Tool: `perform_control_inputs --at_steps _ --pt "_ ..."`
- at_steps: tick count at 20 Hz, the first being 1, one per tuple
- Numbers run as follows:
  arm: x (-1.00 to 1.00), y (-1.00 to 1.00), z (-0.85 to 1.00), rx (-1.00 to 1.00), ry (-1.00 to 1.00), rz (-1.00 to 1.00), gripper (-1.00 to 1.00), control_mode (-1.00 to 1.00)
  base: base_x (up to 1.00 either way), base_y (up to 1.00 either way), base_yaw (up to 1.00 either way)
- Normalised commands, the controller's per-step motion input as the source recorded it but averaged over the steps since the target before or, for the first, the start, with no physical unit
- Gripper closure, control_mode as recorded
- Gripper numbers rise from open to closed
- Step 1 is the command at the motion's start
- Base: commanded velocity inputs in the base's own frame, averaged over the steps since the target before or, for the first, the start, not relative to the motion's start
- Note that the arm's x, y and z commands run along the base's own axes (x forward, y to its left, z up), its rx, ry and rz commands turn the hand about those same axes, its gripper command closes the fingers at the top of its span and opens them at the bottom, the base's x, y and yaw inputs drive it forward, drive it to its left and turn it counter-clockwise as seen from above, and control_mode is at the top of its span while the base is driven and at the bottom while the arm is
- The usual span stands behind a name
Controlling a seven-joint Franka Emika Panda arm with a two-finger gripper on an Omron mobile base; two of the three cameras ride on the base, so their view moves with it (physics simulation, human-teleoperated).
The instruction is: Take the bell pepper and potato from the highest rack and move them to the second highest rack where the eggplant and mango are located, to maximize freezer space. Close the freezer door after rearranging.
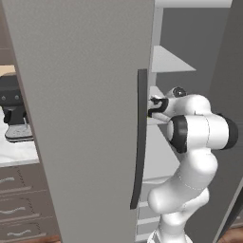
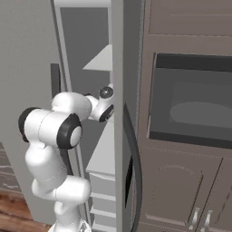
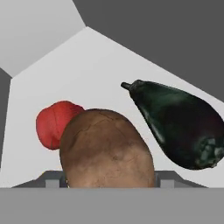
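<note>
bell pepper [image 3: 53, 124] shelved beside eggplant [image 3: 179, 124] | our gripper [image 3: 107, 180] pinches potato [image 3: 107, 151] over shelf [image 3: 100, 65] | release, freezer door [image 1: 80, 118] closing remain

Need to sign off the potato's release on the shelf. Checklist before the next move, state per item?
1. Dull brown roundish potato sits between the finger tips of the gripper: ok, it looks held.
2. Potato is over the pale grey flat shelf that holds the glossy black-purple eggplant: ok.
3. Bright red rounded bell pepper is already on that shelf, behind the potato: ok.
4. Potato and eggplant are apart: ok, a gap of shelf shows between them.
5. Potato rests on the shelf rather than hanging above it: cannot tell.
6. Tall grey freezer door is shut: not ok, it stands open with the arm reaching inside.
</note>
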Motion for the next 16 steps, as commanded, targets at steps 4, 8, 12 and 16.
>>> perform_control_inputs --at_steps 4,8,12,16 --pt "0.43 -0.13 -0.46 0.01 0.00 0.00 1.00 -1.00 0.00 0.00 0.00" --pt "0.58 -0.03 -0.38 0.00 0.01 0.00 -1.00 -1.00 0.00 0.00 0.00" --pt "0.35 -0.04 -0.16 0.00 0.00 0.00 -1.00 -1.00 0.00 0.00 0.00" --pt "-0.39 0.02 0.06 0.00 0.00 0.00 -1.00 -1.00 0.00 0.00 0.00"
